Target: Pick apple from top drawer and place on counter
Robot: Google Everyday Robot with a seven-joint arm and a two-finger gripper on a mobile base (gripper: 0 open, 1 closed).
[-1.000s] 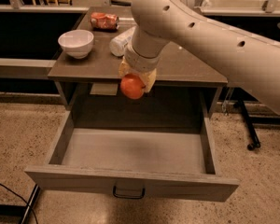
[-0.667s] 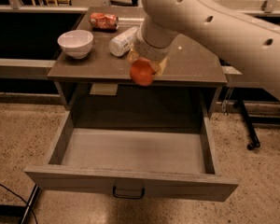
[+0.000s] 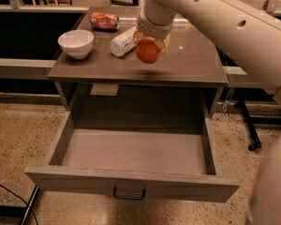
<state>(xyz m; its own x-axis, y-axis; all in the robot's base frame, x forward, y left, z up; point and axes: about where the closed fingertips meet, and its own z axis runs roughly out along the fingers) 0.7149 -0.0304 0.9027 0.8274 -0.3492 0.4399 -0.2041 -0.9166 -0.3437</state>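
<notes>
The end effector point(image 3: 150, 42) hangs over the counter point(image 3: 192, 64). Its two fingers are closed on the apple point(image 3: 147, 51), which is held in the air above the surface with a shadow under it. The top drawer point(image 3: 131, 151) stands open at 6 o'clock from the apple.

The main risk is the release. Let go from this height, a round apple probably bounces or rolls, and the counter's front edge is near, so it could drop back into the drawer or onto the floor.

A white bottle point(image 3: 123, 41) lies on its side just beside the apple at 9 o'clock. A white bowl point(image 3: 76, 43) sits further that way and a crushed can point(image 3: 104, 20) at 10 o'clock. A descent drifting towards them may set the bottle rolling, so 3 o'clock looks the safer side.
</notes>
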